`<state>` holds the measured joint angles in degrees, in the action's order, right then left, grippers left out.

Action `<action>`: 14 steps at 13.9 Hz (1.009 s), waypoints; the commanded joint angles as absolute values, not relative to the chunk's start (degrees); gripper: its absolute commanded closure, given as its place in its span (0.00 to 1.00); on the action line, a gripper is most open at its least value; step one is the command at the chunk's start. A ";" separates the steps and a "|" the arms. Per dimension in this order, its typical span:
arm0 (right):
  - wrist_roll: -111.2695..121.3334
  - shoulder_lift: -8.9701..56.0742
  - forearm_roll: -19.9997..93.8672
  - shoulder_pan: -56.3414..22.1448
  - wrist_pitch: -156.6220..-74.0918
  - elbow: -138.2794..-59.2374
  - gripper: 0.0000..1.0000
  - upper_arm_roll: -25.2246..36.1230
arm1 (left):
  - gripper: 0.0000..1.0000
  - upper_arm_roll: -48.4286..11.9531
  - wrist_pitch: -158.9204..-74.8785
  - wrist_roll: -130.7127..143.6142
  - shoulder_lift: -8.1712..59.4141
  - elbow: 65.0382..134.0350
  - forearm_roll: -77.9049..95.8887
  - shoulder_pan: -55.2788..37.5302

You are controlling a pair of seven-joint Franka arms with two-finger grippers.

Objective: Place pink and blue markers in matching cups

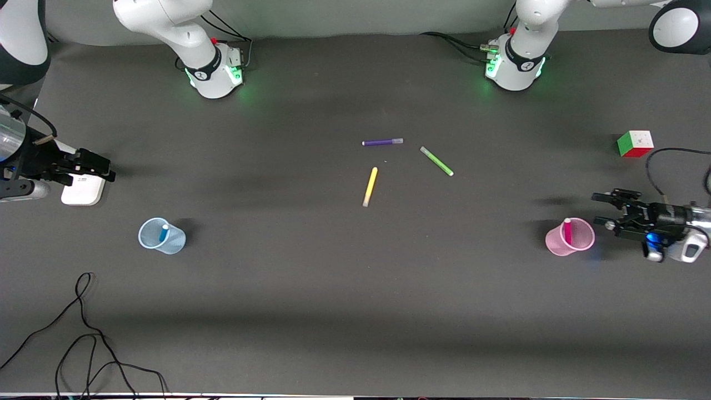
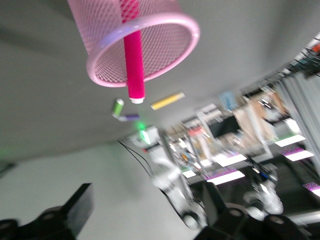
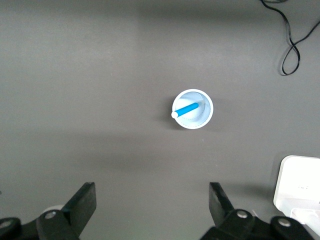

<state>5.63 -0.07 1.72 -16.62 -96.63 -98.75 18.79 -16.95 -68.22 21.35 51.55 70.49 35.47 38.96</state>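
The sky-blue marker stands in the pale blue mesh cup toward the right arm's end of the table. The pink marker stands in the light pink mesh cup toward the left arm's end. My left gripper is open and empty, held nearly level in the air, above and to the side of the pink cup. Its wrist view shows the pink cup with the pink marker in it, ahead of the gripper. My right gripper is open and empty, high over the table's end. Its wrist view looks down on the blue cup and blue marker, with the gripper apart from them.
A purple pen, a green pen and a yellow pen lie mid-table. A colour cube sits near the left arm's end. A white box lies under the right gripper. Black cables trail at the near corner.
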 commanded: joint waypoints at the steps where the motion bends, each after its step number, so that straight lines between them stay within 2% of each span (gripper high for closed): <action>1: 4.40 -0.35 -0.79 -9.53 -96.77 -98.18 0.00 10.14 | 0.00 -16.35 -67.76 20.75 43.98 66.97 23.61 33.33; 3: 4.13 -0.35 -0.79 -7.12 -97.55 -98.26 0.00 8.35 | 0.00 -16.26 -69.69 20.57 36.25 68.28 10.60 26.31; 4: 4.04 -0.35 -0.70 -7.12 -97.65 -98.35 0.00 8.35 | 0.00 -16.17 -71.35 20.57 32.03 71.16 6.81 23.93; 8: 1.93 -0.26 -0.70 -7.29 -98.00 -98.26 0.00 8.61 | 0.00 -16.17 -81.36 20.65 14.98 86.18 -2.36 17.86; 14: 1.85 -0.09 -0.09 -7.38 -97.73 -98.17 0.00 8.44 | 0.00 -16.44 -99.56 20.31 -7.35 109.48 -3.08 13.37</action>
<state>3.19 -0.05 0.03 -7.59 -97.78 -98.62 8.97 -17.77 -93.22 21.43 1.68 98.63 -2.00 15.02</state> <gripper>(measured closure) 0.000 0.000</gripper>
